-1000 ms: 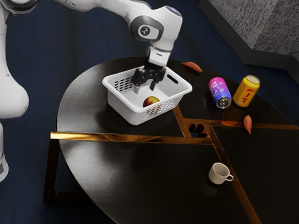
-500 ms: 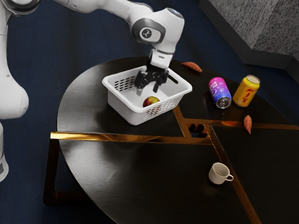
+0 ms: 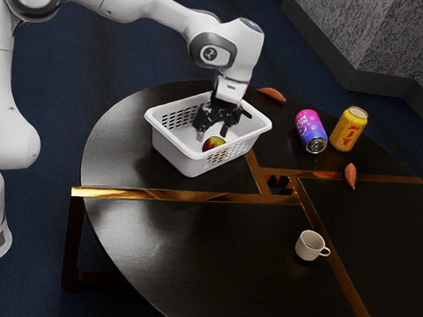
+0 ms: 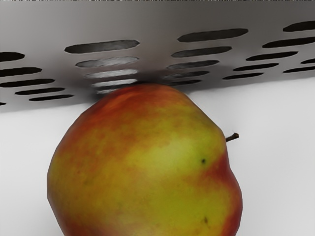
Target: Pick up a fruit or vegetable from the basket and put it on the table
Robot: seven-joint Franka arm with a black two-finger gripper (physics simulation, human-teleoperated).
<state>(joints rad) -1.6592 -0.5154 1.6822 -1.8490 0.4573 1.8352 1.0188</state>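
The gripper (image 3: 212, 133) is inside the white perforated basket (image 3: 174, 150), fingers open and standing apart. The apple (image 3: 214, 143), red and yellow-green, lies in the basket directly below the gripper, adjacent to a slotted side wall. Toward the exterior view's right of the gripper: purple-blue can (image 3: 311, 130), nearer; yellow can (image 3: 348, 130), farther; white cup (image 3: 310, 245), well apart.

Soft glare on dark tabletop (image 3: 137, 229)
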